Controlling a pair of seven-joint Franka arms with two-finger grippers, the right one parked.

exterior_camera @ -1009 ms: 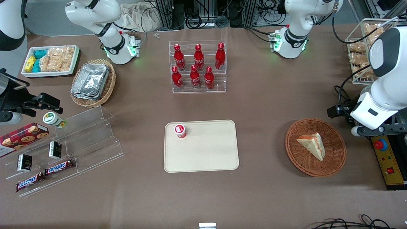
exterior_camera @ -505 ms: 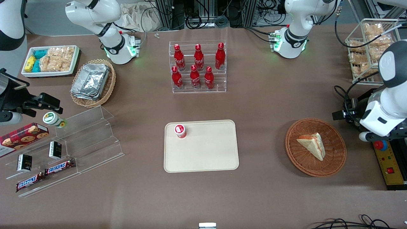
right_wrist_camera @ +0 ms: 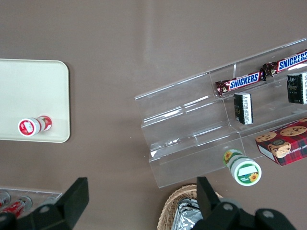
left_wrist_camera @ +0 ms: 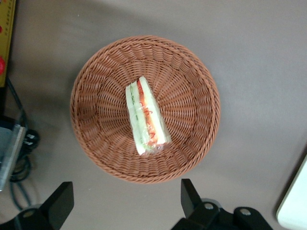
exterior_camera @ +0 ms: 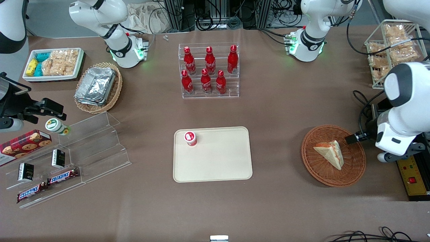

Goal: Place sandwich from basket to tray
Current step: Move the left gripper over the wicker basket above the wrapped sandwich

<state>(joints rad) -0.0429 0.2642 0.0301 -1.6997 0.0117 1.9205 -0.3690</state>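
Brown cloth covers the whole table [exterior_camera: 285, 111], and you work at the left arm's end of it. Toward the middle lies the tray [exterior_camera: 218, 161], cream and flat with a low rim, bare except for a small red-capped cup [exterior_camera: 190, 138] at one corner. Well apart from it, toward your arm, sits the round reddish basket [exterior_camera: 315, 168].

Inside that basket, near its middle, rests the sandwich [exterior_camera: 331, 153], a triangular wedge standing on edge. The wrist camera shows a glossy film wrap around it [left_wrist_camera: 146, 117], with red and green filling along one cut edge.

Your gripper [left_wrist_camera: 122, 206] hangs above the basket's rim, clear of the wicker, its two fingers [left_wrist_camera: 189, 194] spread wide with nothing between them.

Judge the wedge as light and soft: bread like this probably crushes under a hard squeeze, and the wrap looks slippery. You do best to straddle the thick middle of the wedge, pinching across the two bread faces or the long sides rather than the thin pointed tip, and closing gently enough to hold without flattening it.
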